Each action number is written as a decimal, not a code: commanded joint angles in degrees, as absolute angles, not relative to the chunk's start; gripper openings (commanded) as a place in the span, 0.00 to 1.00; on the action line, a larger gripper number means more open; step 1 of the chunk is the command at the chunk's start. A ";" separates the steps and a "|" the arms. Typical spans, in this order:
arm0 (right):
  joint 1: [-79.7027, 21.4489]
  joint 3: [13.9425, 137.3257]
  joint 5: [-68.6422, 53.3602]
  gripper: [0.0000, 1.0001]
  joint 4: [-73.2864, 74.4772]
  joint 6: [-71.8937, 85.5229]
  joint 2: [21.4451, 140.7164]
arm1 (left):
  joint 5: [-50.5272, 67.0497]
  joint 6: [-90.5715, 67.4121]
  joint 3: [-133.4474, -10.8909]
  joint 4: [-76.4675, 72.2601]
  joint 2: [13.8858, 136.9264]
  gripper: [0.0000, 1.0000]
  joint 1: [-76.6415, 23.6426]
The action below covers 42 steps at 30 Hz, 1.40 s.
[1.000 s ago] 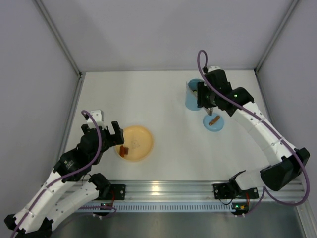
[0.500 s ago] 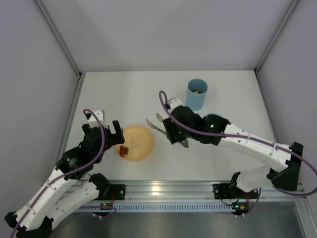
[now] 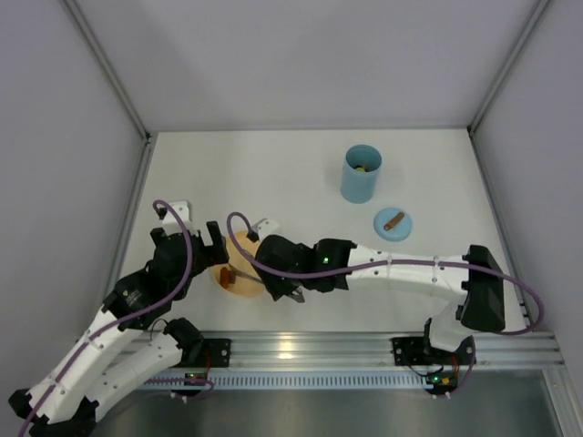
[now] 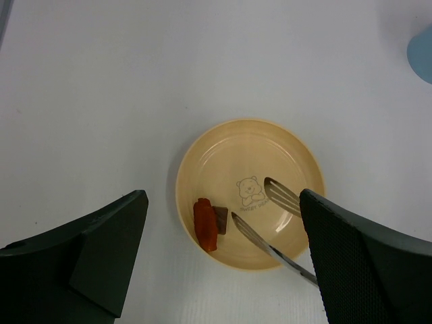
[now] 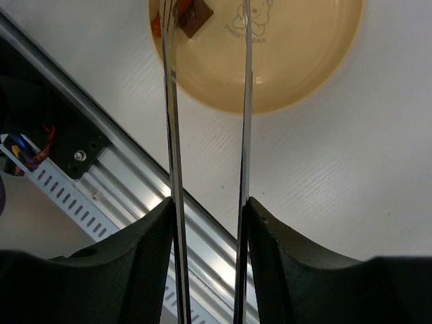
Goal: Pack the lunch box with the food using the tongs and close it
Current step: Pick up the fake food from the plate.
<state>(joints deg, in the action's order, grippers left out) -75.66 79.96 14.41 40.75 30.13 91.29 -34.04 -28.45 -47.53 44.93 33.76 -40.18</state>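
White tabletop between grey walls: the right gripper is clamped on long silver-grey metal tongs. Their two slim arms run out ahead of it, apart, over a flat yellow-orange plate at the tabletop's near left. Just past the tips, toward the plate's left rim, lies a small brown toy food piece. Touching it on the outer side is an orange-red toy food piece, its long axis at a slant to the tongs' line. One tip sits just beside the brown piece and the other hangs over the bear print nearer the plate's middle, so the tongs likely need to shift left to straddle the food. The left gripper, jaws apart and empty, hovers over the same plate. The light blue cylindrical lunch box stands open, well apart toward the far right edge, with its round blue lid just beside it on the near side. Whether the tips touch the plate cannot be told. From above, the right arm covers much of the plate, and the box's contents are too small to name.
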 commanded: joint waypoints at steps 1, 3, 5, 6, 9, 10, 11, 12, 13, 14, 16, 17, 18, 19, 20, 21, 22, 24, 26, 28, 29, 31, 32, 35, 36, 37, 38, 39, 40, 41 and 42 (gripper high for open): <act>-77.61 84.72 14.33 0.44 35.51 31.55 92.54 | -35.16 -28.83 -47.81 44.65 33.31 0.99 -40.43; -77.96 85.78 14.15 0.44 35.33 31.64 93.60 | -35.16 -28.92 -47.81 44.65 33.22 0.99 -40.43; -78.31 86.39 13.80 0.43 35.16 31.90 94.22 | -35.07 -28.92 -47.81 44.65 33.31 0.99 -40.43; -78.48 86.74 13.62 0.43 35.07 31.90 94.91 | -35.07 -28.92 -47.81 44.56 33.22 0.99 -40.43; -79.01 87.63 13.53 0.42 35.16 31.99 96.23 | -35.16 -28.83 -47.81 44.56 33.31 0.99 -40.43; -79.10 87.80 13.36 0.42 35.07 32.25 96.50 | -35.16 -28.83 -47.81 44.65 33.22 0.99 -40.43; -79.36 87.80 13.27 0.41 34.98 32.34 96.76 | -35.24 -28.92 -47.81 44.56 33.14 0.99 -40.43; -79.45 87.80 13.27 0.41 34.81 32.52 97.20 | -35.16 -28.83 -47.81 44.65 33.13 0.99 -40.43; -79.54 87.89 13.18 0.40 34.63 32.78 97.38 | -35.24 -28.83 -47.81 44.56 33.22 0.99 -40.43; -79.72 87.89 13.01 0.39 34.37 32.87 97.73 | -35.24 -28.92 -47.81 44.65 33.22 0.99 -40.43; -79.72 87.98 13.10 0.39 34.45 33.22 98.61 | -35.33 -28.92 -47.81 44.74 33.14 0.99 -40.43; -79.80 88.07 13.10 0.38 34.37 33.31 99.05 | -35.33 -28.92 -47.81 44.65 33.22 0.99 -40.43; -79.80 88.07 13.01 0.38 34.28 33.40 99.31 | -35.33 -28.92 -47.81 44.74 33.14 0.99 -40.43; -79.80 88.15 13.01 0.38 34.19 33.49 99.40 | -35.33 -28.92 -47.81 44.74 33.13 0.99 -40.43; -79.80 88.24 13.01 0.38 34.10 33.49 99.58 | -35.33 -28.92 -47.81 44.65 33.13 0.99 -40.43; -79.80 88.33 13.01 0.38 34.10 33.49 99.93 | -35.25 -28.92 -47.81 44.74 33.22 0.99 -40.43; -79.80 88.50 13.01 0.38 34.19 33.40 100.11 | -35.24 -29.00 -47.81 44.74 33.22 0.99 -40.43; -79.80 88.68 12.92 0.38 34.19 33.40 100.55 | -35.25 -28.92 -47.81 44.65 33.22 0.99 -40.43; -79.80 88.94 12.83 0.38 34.19 33.40 101.16 | -35.24 -28.92 -47.81 44.74 33.14 0.99 -40.43; -79.81 89.30 12.57 0.37 34.28 33.40 101.51 | -35.24 -28.92 -47.81 44.65 33.14 0.99 -40.43; -79.80 89.30 12.57 0.37 34.28 33.40 101.77 | -35.24 -28.92 -47.81 44.56 33.13 0.99 -40.43; -79.80 89.56 12.31 0.37 34.02 33.31 102.04 | -35.24 -28.92 -47.81 44.65 33.05 0.99 -40.43; -79.80 89.65 12.22 0.37 34.10 33.48 102.22 | -35.24 -28.83 -47.81 44.56 33.13 0.99 -40.43; -79.80 90.17 12.04 0.38 34.36 33.40 102.92 | -35.16 -28.92 -47.81 44.56 33.13 0.99 -40.43; -79.80 90.26 12.13 0.38 34.45 33.31 103.01 | -35.16 -28.83 -47.81 44.56 33.05 0.99 -40.43; -79.80 90.35 12.13 0.37 34.63 33.31 103.09 | -35.16 -28.92 -47.81 44.56 33.05 0.99 -40.43; -79.80 90.44 12.22 0.37 34.80 33.31 103.27 | -35.16 -28.83 -47.81 44.56 33.05 0.99 -40.43; -79.80 90.44 12.56 0.38 35.07 33.40 103.36 | -35.16 -28.92 -47.81 44.73 33.05 0.99 -40.43; -79.89 90.18 12.57 0.38 35.07 33.49 103.36 | -35.16 -28.83 -47.81 44.56 33.05 0.99 -40.43; -79.81 90.00 12.57 0.37 35.07 33.57 103.36 | -35.16 -28.83 -47.81 44.65 33.05 0.99 -40.43; -79.80 89.83 12.74 0.37 35.07 33.66 103.36 | -35.07 -28.92 -47.81 44.56 33.05 0.99 -40.43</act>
